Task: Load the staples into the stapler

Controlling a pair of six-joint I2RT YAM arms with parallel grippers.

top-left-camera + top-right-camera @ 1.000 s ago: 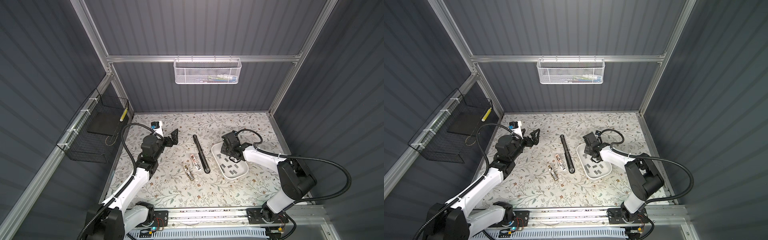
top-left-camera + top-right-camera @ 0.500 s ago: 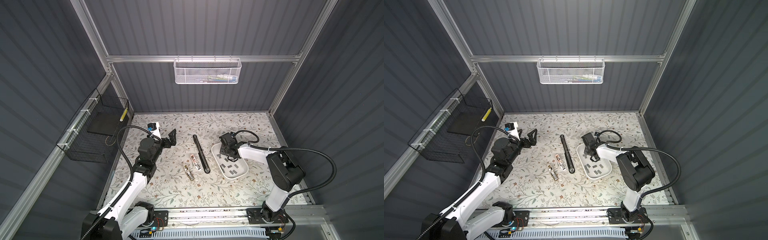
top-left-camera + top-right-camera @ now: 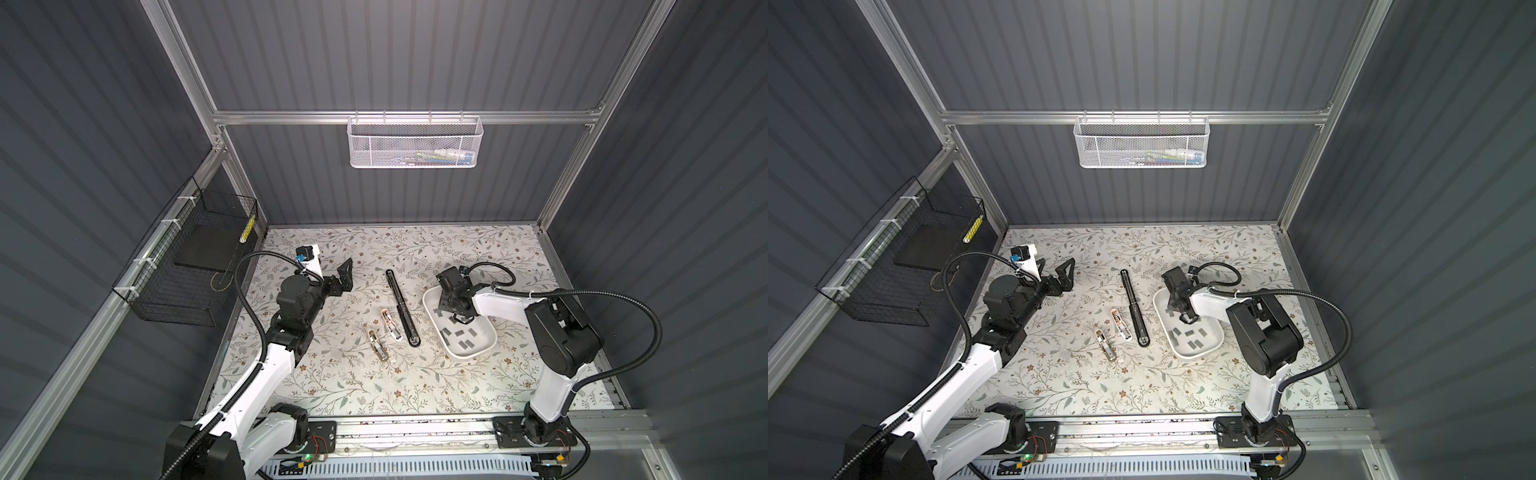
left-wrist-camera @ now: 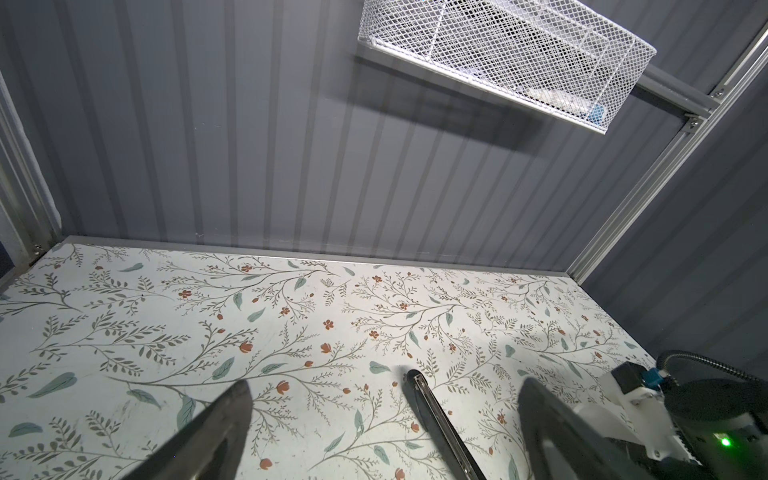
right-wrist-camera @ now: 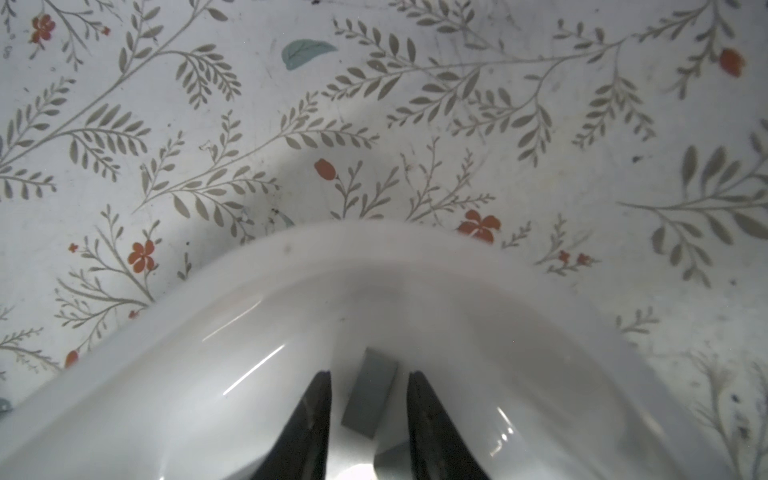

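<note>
In both top views the stapler (image 3: 401, 307) (image 3: 1133, 307) lies opened flat mid-table, a long black bar with a metal channel; the left wrist view shows its far end (image 4: 436, 411). Several grey staples (image 3: 461, 334) (image 3: 1192, 334) lie in a white tray (image 3: 469, 355) (image 3: 1187, 355). My right gripper (image 3: 457, 318) (image 3: 1185, 318) (image 5: 369, 376) is down in the tray's far end (image 5: 374, 245). Its jaws stand narrowly open either side of one staple strip (image 5: 368, 395), with a gap on each side. My left gripper (image 3: 344, 277) (image 3: 1068, 276) (image 4: 386, 395) hangs wide open and empty, left of the stapler.
Two small pale and metal pieces (image 3: 390, 324) (image 3: 377, 344) lie just left of the stapler. A black wire basket (image 3: 195, 266) hangs on the left wall and a white mesh basket (image 3: 415, 143) on the back wall. A second strip (image 5: 390, 457) lies near the right finger.
The right arm's elbow has swung inward and its gripper has shifted slightly left in the tray, jaws no narrower. The left arm has drawn back a little, gripper still wide open.
</note>
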